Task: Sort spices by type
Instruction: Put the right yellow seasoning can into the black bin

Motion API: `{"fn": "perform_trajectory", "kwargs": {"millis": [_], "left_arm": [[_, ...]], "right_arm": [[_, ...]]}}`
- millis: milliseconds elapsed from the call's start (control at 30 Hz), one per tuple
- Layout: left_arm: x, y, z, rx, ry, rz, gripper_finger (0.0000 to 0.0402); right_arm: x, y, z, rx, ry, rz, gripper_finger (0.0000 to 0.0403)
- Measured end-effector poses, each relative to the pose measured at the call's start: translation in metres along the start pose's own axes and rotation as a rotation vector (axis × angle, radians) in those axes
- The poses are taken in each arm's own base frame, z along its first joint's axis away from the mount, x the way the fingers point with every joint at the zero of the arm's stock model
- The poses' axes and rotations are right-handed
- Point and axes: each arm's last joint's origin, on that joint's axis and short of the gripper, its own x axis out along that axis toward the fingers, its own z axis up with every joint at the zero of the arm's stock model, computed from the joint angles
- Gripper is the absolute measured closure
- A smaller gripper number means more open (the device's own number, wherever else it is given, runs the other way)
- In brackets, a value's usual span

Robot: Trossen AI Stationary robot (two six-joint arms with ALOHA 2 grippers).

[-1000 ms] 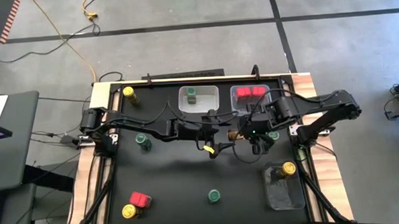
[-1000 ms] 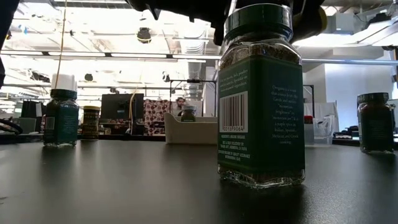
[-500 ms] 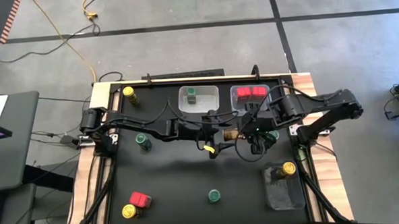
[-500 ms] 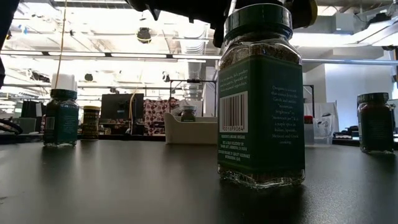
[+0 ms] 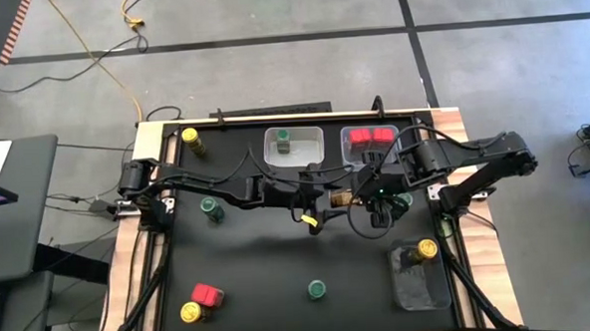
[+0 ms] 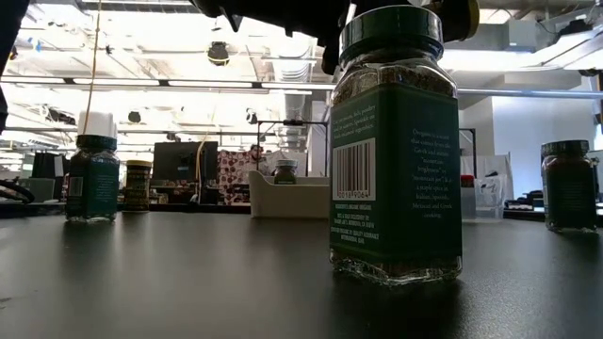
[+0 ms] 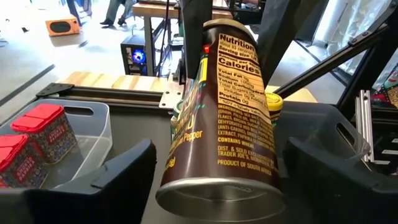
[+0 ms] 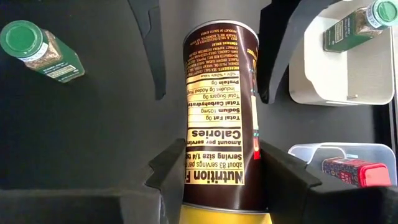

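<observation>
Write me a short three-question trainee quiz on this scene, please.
1. True or false: the right end effector grips the brown cylindrical yellow-lidded jar.
2. What lies in the white plastic bin? A red box; B green-lidded jar; C nothing.
3. How many red boxy containers lie in the clear plastic bin?
Key: 1 true; 2 B; 3 two.

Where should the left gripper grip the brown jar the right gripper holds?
Probably the free base end of the brown jar, gripped across its round body, coming in from the base side: the right gripper already clamps the yellow-lidded end, leaving only the base half clear.
</observation>
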Motion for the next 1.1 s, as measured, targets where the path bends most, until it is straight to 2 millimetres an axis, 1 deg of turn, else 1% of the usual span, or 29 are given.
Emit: {"fn": "perform_trajectory", "kwargs": {"millis": [400,600,767,967,1100], "left_arm": [[0.0000,0.0000,0.0001,0.002,0.000,0.000,0.0185],[0.0000,0.0000,0.0000,0.002,0.000,0.000,0.0186],[0.0000,0.0000,0.0001,0.000,-0.001,0.000,0.0167],[0.0000,0.0000,0.0000,0.000,0.000,0.000,0.0186],[0.0000,0.0000,0.0000,0.000,0.000,0.000,0.0182]], "right_arm": [[0.0000,0.0000,0.0000,0.000,0.000,0.001,0.0206],[0.0000,0.0000,0.0000,0.001,0.000,0.001,0.0206],[0.0000,-0.0001,0.0000,0.002,0.000,0.001,0.0205],[0.0001,-0.0001,0.0000,0.002,0.001,0.001,0.0191],[0.0001,-0.0001,-0.0003,0.001,0.004,0.001,0.0184]]}}
